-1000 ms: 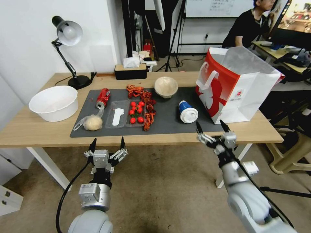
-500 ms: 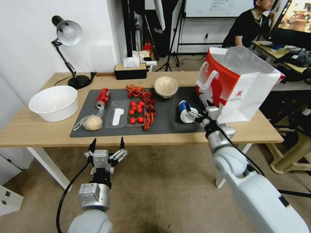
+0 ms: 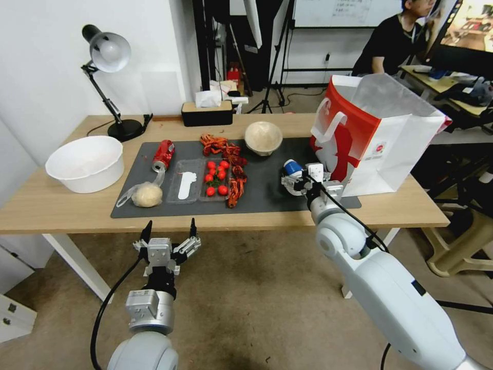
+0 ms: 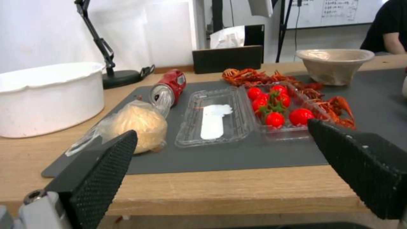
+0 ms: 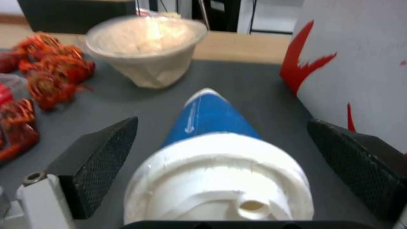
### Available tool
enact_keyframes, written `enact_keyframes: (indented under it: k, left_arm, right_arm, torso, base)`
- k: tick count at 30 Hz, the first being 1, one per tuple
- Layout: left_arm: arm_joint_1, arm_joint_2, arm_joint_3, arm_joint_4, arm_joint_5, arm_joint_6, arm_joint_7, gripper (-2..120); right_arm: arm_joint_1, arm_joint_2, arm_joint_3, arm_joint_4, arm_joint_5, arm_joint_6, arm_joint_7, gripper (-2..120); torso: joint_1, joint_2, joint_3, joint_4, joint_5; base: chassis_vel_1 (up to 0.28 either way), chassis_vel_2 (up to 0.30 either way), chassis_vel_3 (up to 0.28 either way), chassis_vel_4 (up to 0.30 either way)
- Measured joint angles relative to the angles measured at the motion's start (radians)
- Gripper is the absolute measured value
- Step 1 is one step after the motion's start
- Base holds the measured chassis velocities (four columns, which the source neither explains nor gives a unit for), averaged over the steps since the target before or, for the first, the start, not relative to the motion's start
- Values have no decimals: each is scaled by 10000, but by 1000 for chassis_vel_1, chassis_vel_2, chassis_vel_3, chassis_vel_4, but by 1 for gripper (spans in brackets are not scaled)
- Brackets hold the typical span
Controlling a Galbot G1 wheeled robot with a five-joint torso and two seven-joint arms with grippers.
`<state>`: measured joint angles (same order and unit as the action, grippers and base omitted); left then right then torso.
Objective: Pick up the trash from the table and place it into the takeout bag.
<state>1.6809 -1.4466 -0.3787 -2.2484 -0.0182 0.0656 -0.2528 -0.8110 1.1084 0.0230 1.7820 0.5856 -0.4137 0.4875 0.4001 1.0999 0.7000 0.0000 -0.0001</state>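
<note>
A blue cup with a white lid (image 3: 291, 167) lies on its side on the dark mat (image 3: 267, 198), lid toward me. My right gripper (image 3: 300, 177) is open, and its fingers straddle the lid end (image 5: 218, 178) without closing on it. Just to the right stands the red-and-white takeout bag (image 3: 375, 139), mouth open. Other trash on the mat: a beige bowl (image 3: 263, 137), a crushed red can (image 3: 164, 154) and a clear bag with a beige lump (image 3: 146, 195). Below the table's (image 3: 61, 205) front edge, my left gripper (image 3: 172, 223) hangs open and holds nothing.
A clear clamshell with red tomatoes (image 3: 203, 180) and reddish crayfish shells (image 3: 228, 154) lie mid-mat. A large white bowl (image 3: 86, 163) and a desk lamp (image 3: 108, 56) stand at the left, with a black tissue box (image 3: 207, 113) at the back edge.
My right arm came down from near the table's front edge and reached forward over the mat. Its open fingers now flank the blue cup's lid. The left arm has not moved.
</note>
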Motion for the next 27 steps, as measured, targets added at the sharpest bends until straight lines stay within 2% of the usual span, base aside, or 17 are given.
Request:
enact_keyframes:
  k: [7,17,27]
  left_arm:
    - [-16,-11,-2,32,-2,6,0,100]
    - [-33,-20,3,56,0,12,-5,100]
    - [-57,-16,48,72,24,18,-29,100]
  right_arm:
    - [191,134,-83,-257,569,-517,222,100]
    - [160,257,-103,-419,687,-593,208,100]
    - [-9,192,12,-307,711,-526,99,75]
  torso:
    - [-2,0,0,0,0]
    - [-1,0,0,0,1]
    - [-2,0,-1,1,2]
  base:
    - [0,0,0,0]
    - [0,0,0,0]
    - [0,0,0,0]
